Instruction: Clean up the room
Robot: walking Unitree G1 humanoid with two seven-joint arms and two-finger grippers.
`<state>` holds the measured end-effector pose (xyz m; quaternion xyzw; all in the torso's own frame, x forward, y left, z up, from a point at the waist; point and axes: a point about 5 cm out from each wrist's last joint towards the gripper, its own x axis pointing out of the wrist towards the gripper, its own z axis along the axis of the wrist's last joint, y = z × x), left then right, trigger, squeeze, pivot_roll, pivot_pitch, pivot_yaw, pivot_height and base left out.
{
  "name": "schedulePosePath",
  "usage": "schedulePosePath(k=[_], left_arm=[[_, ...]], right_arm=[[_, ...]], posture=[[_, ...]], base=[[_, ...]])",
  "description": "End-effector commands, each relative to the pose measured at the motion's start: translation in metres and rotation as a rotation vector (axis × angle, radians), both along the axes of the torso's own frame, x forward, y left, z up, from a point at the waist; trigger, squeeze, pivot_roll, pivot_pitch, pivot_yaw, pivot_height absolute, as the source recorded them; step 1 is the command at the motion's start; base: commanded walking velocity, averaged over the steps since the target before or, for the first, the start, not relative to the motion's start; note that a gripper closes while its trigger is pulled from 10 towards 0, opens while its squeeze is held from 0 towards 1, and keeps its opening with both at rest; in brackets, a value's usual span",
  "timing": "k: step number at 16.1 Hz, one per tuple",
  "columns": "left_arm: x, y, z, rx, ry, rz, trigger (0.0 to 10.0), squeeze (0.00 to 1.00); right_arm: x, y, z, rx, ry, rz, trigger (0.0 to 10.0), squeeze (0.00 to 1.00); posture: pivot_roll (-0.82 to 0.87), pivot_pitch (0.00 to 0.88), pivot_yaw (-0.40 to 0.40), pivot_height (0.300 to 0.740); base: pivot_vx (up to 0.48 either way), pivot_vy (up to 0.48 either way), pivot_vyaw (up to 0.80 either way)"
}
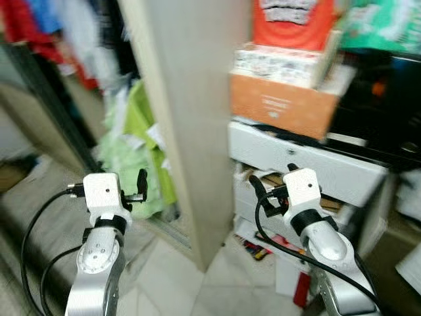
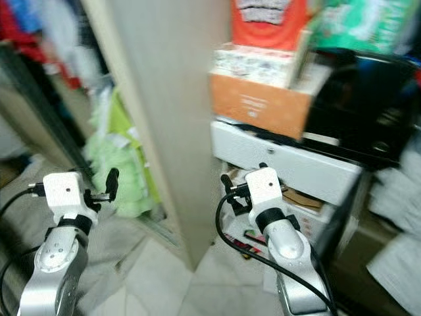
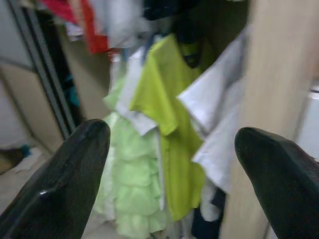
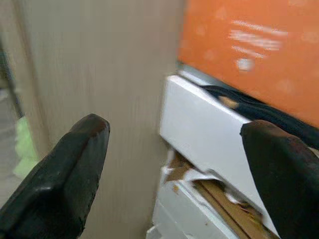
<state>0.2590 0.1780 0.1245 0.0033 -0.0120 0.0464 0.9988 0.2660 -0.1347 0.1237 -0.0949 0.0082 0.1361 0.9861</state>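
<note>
Both arms are raised in front of a wardrobe's light wooden side panel. My left gripper is open and empty, facing green and white clothes that hang and pile up inside the wardrobe. My right gripper is open too, with nothing between its fingers. It faces a white drawer unit with an orange cardboard box on top. The picture is blurred.
A red bag stands above the orange box. A black appliance stands at the right. Small litter and papers lie on the tiled floor below the drawers. More clothes hang at the upper left.
</note>
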Motion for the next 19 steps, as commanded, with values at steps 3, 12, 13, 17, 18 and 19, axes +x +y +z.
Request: schedulePosePath(k=[3,12,13,17,18,19], left_arm=[[-0.0019,0.0098,-0.0015,0.02,0.011,0.051,10.0,0.0],[-0.0008,0.0138,-0.0034,0.013,0.026,0.088,10.0,0.0],[-0.0008,0.0138,-0.0034,0.014,0.027,0.086,10.0,0.0],[-0.0009,0.0125,-0.0038,0.009,0.028,0.08,10.0,0.0],[-0.0008,0.0118,-0.0037,0.006,0.028,0.075,10.0,0.0],[-0.0006,0.0111,-0.0037,0.004,0.028,0.069,10.0,0.0]], right_arm=[[0.0011,0.0097,0.0047,0.015,-0.017,0.037,10.0,0.0],[0.0028,0.0132,0.005,-0.011,-0.022,0.068,10.0,0.0],[0.0025,0.0145,0.0051,-0.012,-0.023,0.076,10.0,0.0],[0.002,0.015,0.0047,-0.001,-0.019,0.085,10.0,0.0],[0.0021,0.0151,0.0046,-0.001,-0.019,0.087,10.0,0.0],[0.0024,0.0156,0.0047,0.0,-0.019,0.091,10.0,0.0]], posture=[[-0.17,0.0,0.043,0.74],[-0.17,0.0,0.043,0.74],[-0.17,0.0,0.042,0.74],[-0.17,0.0,0.042,0.74],[-0.17,0.0,0.041,0.74],[-0.17,0.0,0.041,0.74]], base=[[0.0,0.0,0.8],[0.0,0.0,0.71],[0.0,0.0,0.8],[0.0,0.0,0.8],[0.0,0.0,0.8],[0.0,0.0,0.8]])
